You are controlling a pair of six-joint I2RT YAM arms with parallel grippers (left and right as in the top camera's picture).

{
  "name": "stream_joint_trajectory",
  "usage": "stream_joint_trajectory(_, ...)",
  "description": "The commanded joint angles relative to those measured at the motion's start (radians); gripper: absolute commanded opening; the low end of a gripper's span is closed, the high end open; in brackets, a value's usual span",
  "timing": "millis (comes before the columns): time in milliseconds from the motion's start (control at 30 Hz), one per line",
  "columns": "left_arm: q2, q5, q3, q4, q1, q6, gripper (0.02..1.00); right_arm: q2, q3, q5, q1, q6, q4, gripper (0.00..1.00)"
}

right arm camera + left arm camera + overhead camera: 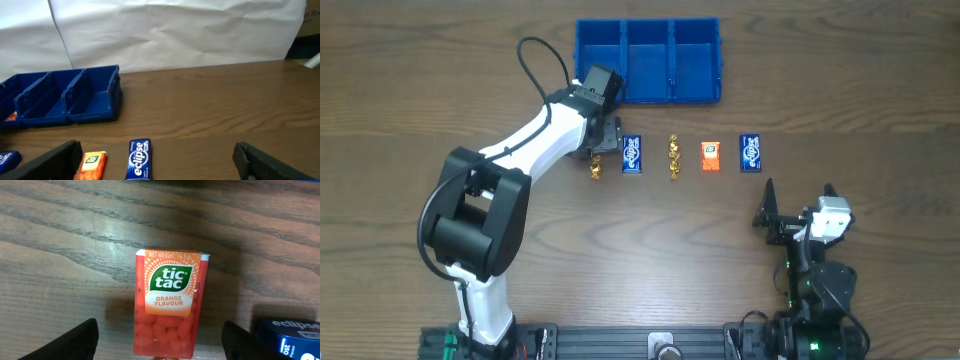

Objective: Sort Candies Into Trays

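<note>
Tray: One blue tray is being shown at the far middle of the table. It is divided into three compartments set side by side.
Tray contents: Seen from above, bare blue floor is being shown in the middle and right compartments.
Blue packs: Two are being counted. The left blue pack is lying flat just beside the left gripper. The right blue pack is lying at the right end of the row.
Orange boxes: Three are being counted, one of them in the tray's left compartment. The first orange box is lying flat on the wood directly under the left gripper, just beside the left blue pack. The second orange box is lying between the gold cluster and the right blue pack.
Gold candies: These are being seen at two spots. A single gold candy is lying near the left gripper. A gold cluster is lying between the left blue pack and the second orange box; its pieces are too small to be counted.
Left gripper: It is being held low over the table, in front of the tray's left compartment. Its fingers are being kept spread apart, one on each side of the first orange box, clear of it.
Right gripper: It is being held near its base, well apart from the candies. Its fingers are being kept wide apart over bare wood.
</note>
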Motion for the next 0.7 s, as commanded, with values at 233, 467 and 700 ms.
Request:
stream_joint_trajectory(233, 0.04, 0.01, 0.007, 0.004, 0.016, -0.004, 0.654, -0.005, -0.008, -0.005, 0.004, -0.01, 0.001, 1.0)
stream_joint_trajectory(467, 0.04, 0.031, 0.007, 0.008, 0.027, -0.004, 0.336, -0.005, -0.008, -0.005, 0.004, -0.01, 0.001, 1.0)
stream_joint_trajectory(700, 0.03, 0.074, 0.067, 0.005, 0.024, -0.004, 0.257, -0.005, -0.008, -0.005, 0.004, -0.01, 0.001, 1.0)
